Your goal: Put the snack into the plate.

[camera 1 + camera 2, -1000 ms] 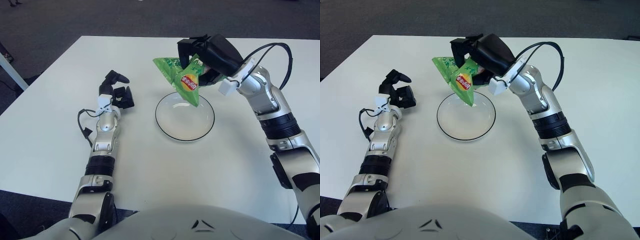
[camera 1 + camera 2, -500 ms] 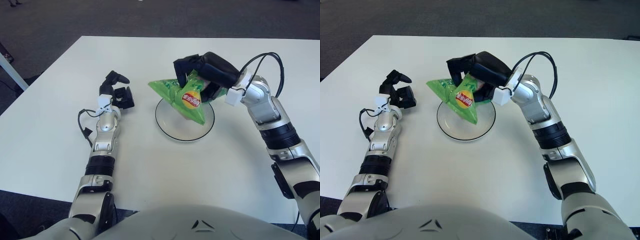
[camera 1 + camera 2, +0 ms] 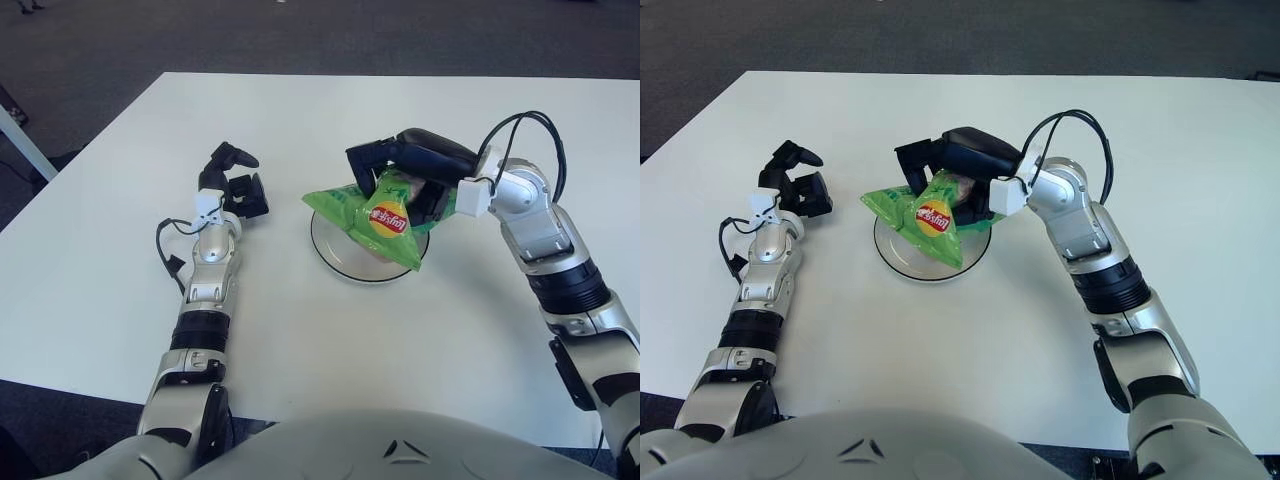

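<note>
A green snack bag (image 3: 377,217) with a red and yellow logo lies low over the round white plate (image 3: 334,254) with a dark rim at the table's centre. My right hand (image 3: 400,172) is shut on the bag's upper edge, black fingers curled over it from the far right. The bag covers most of the plate and hangs slightly past its left rim. I cannot tell whether it touches the plate. My left hand (image 3: 234,180) shows to the left of the plate, fingers curled and holding nothing.
The white table (image 3: 120,270) spreads wide on all sides of the plate. A black cable (image 3: 522,125) loops above my right wrist. Dark floor lies beyond the table's far edge.
My right hand has come down and toward me with the snack bag, from above the plate's far rim to low over the plate. The left hand has not moved.
</note>
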Robot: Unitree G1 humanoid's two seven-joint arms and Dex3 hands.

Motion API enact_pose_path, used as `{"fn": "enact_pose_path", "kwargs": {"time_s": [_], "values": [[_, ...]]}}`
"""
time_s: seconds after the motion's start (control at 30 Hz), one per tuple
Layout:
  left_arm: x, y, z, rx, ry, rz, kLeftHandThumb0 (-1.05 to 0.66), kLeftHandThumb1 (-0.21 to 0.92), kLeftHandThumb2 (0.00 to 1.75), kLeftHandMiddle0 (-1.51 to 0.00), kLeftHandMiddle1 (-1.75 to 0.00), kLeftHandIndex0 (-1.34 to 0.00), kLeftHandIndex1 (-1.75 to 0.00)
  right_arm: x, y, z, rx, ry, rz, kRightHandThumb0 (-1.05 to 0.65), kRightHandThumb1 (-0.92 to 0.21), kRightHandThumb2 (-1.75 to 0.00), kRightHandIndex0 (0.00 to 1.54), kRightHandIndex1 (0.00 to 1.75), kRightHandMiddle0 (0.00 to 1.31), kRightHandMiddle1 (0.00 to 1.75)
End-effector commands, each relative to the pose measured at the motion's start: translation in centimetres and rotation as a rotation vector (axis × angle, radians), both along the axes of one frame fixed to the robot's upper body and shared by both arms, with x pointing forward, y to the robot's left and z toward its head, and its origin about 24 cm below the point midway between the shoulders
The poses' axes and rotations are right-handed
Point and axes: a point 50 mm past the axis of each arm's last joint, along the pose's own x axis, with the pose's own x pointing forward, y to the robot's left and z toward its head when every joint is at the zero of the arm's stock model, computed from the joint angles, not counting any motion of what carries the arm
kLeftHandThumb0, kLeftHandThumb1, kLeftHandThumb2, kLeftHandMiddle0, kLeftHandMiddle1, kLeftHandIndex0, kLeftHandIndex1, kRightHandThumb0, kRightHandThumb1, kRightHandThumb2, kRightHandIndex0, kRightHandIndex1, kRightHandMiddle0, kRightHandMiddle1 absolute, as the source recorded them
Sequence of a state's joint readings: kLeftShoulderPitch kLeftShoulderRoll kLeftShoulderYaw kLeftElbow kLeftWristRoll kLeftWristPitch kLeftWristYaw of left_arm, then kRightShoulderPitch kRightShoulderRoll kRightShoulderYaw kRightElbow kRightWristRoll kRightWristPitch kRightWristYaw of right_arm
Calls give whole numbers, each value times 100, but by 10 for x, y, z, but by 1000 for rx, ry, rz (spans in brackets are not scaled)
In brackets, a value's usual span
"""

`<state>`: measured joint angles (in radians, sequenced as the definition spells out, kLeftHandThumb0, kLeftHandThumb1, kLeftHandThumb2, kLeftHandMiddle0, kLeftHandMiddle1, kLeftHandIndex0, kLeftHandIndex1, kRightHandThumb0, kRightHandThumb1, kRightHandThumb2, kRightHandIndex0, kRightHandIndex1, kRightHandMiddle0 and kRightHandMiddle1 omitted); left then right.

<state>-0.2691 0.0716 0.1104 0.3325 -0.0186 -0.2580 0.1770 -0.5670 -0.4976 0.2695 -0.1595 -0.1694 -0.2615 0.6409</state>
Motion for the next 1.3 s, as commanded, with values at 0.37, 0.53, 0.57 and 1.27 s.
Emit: {"fn": "enact_pose_path", "kwargs": {"time_s": [0.37, 0.53, 0.57, 1.27], "values": [[-31, -11, -56, -50, 201, 18, -54, 18, 149, -142, -175, -73, -175, -1, -11, -14, -167, 68, 55, -1, -28, -128, 55, 175, 65, 148], [-31, -12, -57, -46, 205, 3, -55, 16, 151, -142, -175, -75, -175, 1, -12, -18, -260, 93, 110, -21, -49, -107, 17, 165, 50, 168], [-31, -12, -58, -46, 206, 0, -55, 16, 151, -142, -175, -75, -175, 1, -13, -19, -281, 99, 119, -28, -53, -101, 11, 147, 47, 168], [-32, -12, -61, -85, 216, -23, -54, 18, 149, -140, -175, -73, -175, 13, -18, -33, -493, 117, 195, -83, -58, -81, 0, 20, 0, 142]]}}
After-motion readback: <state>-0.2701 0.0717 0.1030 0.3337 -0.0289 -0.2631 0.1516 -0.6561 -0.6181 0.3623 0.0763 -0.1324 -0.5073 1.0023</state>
